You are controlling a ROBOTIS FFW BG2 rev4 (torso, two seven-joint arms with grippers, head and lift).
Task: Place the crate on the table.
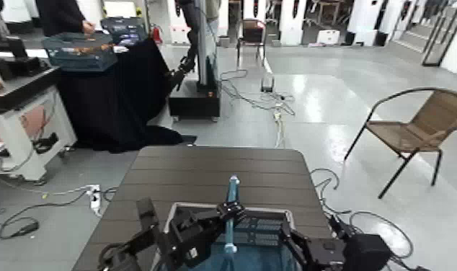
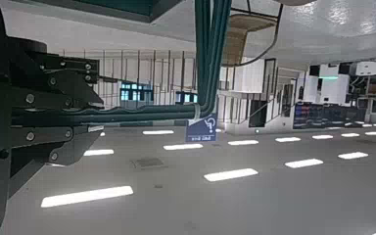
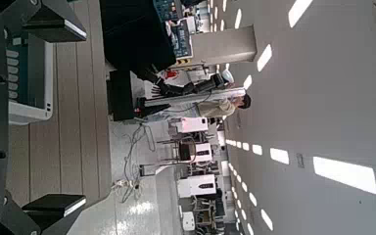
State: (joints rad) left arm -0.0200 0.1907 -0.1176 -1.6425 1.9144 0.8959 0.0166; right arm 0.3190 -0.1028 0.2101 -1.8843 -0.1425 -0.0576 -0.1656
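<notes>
The blue-grey crate (image 1: 264,214) sits on the near part of the dark brown slatted table (image 1: 202,169), its grey rim showing and its thin light-blue handle (image 1: 233,189) standing upright. My left gripper (image 1: 228,215) is at the upper part of the handle, shut on it; in the left wrist view the handle (image 2: 212,59) runs up past the dark fingers (image 2: 49,108). My right gripper (image 1: 305,249) is at the crate's right side, open and empty. In the right wrist view its gripper (image 3: 78,117) spans bare table slats (image 3: 83,147), with the crate's rim (image 3: 29,83) close by.
A table draped in black cloth (image 1: 109,94) stands at the far left with a dark teal crate (image 1: 80,50) on it and a person behind. A wicker chair (image 1: 419,122) stands to the right. Cables (image 1: 274,101) and a power strip (image 1: 94,198) lie on the floor.
</notes>
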